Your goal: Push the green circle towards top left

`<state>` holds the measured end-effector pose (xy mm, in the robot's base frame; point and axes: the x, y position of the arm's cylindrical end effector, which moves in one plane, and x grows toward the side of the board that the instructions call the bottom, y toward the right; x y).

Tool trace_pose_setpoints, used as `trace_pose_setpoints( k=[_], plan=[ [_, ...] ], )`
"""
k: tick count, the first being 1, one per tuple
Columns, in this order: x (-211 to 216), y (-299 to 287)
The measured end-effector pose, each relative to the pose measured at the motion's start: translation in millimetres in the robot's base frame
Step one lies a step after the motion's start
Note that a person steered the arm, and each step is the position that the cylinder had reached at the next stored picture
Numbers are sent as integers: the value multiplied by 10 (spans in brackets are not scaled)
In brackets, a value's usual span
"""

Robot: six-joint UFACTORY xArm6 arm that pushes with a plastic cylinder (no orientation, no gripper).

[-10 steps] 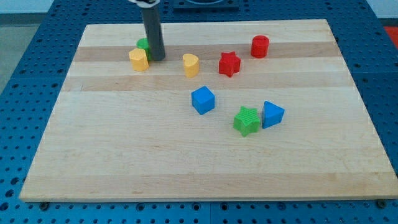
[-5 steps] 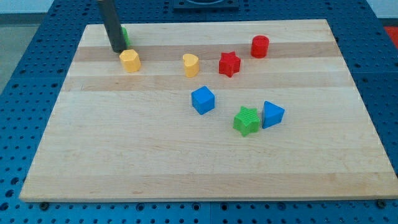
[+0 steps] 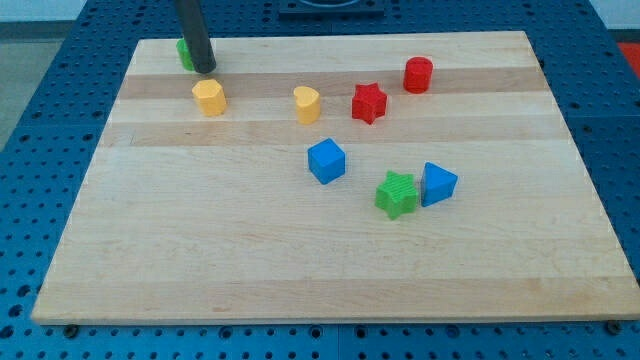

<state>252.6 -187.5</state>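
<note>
camera view: we are finding the green circle (image 3: 184, 52) sitting up by the board (image 3: 300, 250)'s top-left edge, mostly hidden behind our rod. my tip (image 3: 205, 70) is touching its right side. no jaws on this rig to report. we are judging the push nearly done, little room remaining.

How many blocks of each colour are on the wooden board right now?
Green: 2, the green circle beside my tip, on its left in the view, and the green star.
Yellow: 2, the yellow hexagon-like block and the yellow rounded block.
Red: 2, the red star and the red cylinder.
Blue: 2, the blue cube and the blue wedge-shaped block.
Total: 8 blocks.
</note>
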Motion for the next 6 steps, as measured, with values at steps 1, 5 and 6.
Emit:
trace_pose_setpoints(
  k=[1, 5, 6],
  plan=[
    [-29, -17],
    [-219, -326],
    [-148, -233]
  ],
)
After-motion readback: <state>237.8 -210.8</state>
